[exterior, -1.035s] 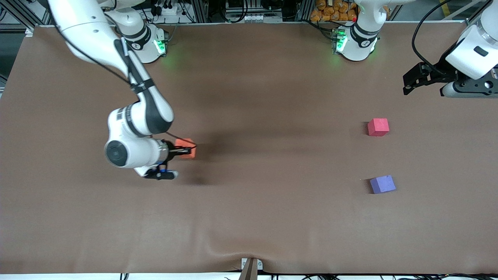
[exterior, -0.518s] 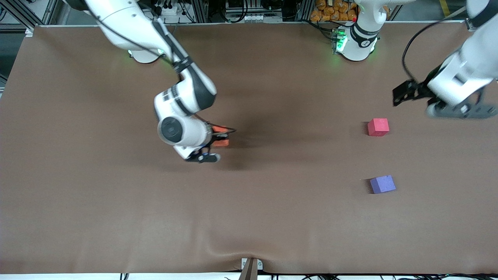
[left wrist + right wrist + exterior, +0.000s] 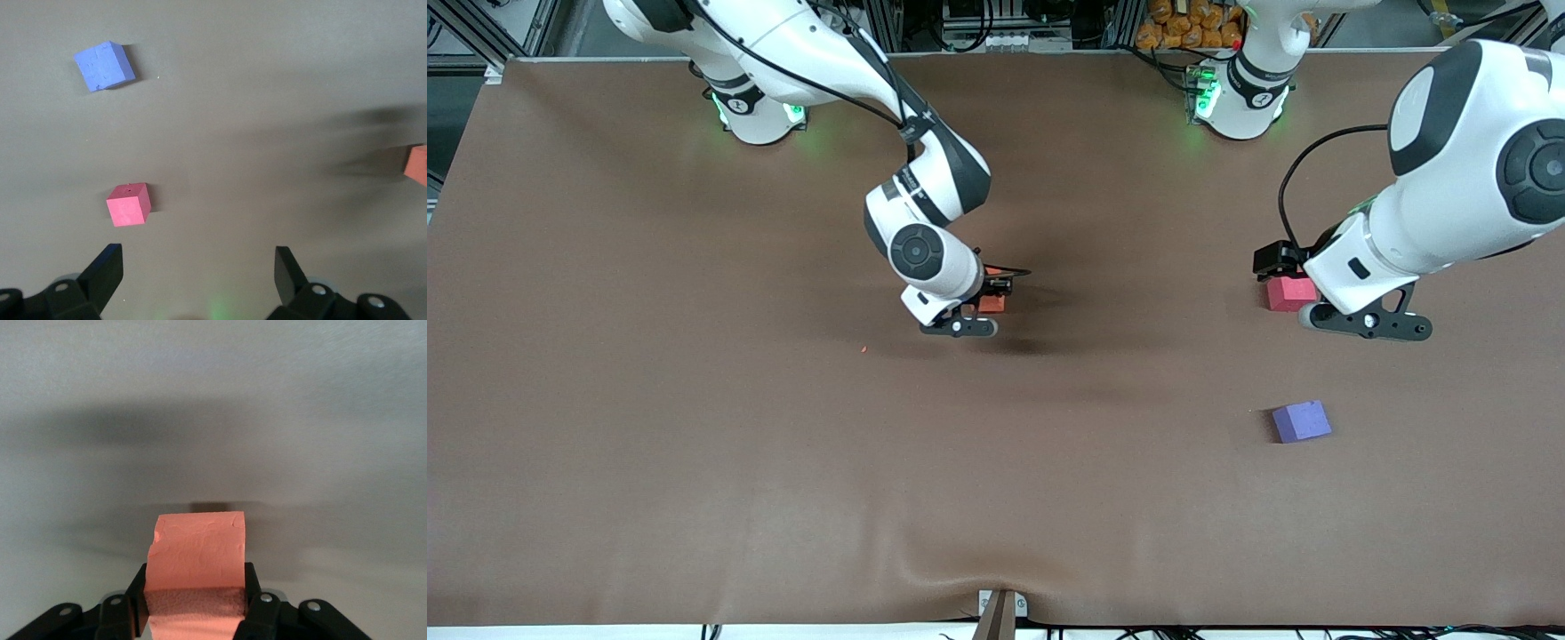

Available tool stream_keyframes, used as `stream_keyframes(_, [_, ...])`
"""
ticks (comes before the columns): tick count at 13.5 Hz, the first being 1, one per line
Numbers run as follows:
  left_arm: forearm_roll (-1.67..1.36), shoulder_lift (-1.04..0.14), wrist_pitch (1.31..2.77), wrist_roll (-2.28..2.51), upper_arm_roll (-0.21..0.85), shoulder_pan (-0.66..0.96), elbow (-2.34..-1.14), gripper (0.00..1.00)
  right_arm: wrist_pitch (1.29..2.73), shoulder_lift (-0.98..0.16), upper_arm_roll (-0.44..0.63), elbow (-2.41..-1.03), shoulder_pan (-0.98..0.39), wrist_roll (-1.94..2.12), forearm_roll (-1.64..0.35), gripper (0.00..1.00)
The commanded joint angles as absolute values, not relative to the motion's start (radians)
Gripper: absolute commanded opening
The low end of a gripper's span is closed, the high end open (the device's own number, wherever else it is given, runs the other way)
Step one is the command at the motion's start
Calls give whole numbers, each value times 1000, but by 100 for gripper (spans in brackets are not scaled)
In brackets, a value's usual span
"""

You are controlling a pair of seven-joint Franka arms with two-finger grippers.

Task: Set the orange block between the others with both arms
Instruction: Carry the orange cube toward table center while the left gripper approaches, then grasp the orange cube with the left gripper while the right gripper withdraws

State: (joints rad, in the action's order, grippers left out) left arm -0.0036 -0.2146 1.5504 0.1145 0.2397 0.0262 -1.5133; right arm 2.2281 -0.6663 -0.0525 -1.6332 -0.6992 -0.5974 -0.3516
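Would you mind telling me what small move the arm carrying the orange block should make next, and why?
Probably lower it to the table about where it is and let go. The right gripper is shut on the orange block over mid-table, while the gap between the red block and the purple block lies well off. The left gripper hangs open over the red block.

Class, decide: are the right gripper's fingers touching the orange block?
Touching. The right wrist view shows the right gripper with its fingers pressed against both sides of the orange block, no gap showing.
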Motion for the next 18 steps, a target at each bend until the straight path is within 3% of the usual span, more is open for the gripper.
stream_keyframes(1, [15, -222, 1534, 91, 244, 28, -1494, 100, 2238, -696, -40, -1598, -719, -606, -373, 80])
stream_keyframes(2, [9, -225, 1542, 109, 248, 50, -1494, 100, 2255, -698, -40, -1600, -722, -606, -370, 98])
stream_keyframes(3, [14, -250, 1587, 121, 247, 89, -1494, 100, 2264, -696, -40, -1600, -724, -606, -371, 100])
stream_keyframes(7, [-23, -374, 1758, 227, 252, 130, -1471, 100, 2232, -669, -38, -1566, -692, -595, -359, 100])
stream_keyframes(13, [-51, -520, 1903, 548, 253, 230, -1466, 100, 1892, -490, -67, -1488, -542, -589, -230, 100])
stream_keyframes(18, [-19, -615, 2054, 892, 236, 448, -1466, 100, 1630, -336, -198, -1439, -237, -520, -192, 100])
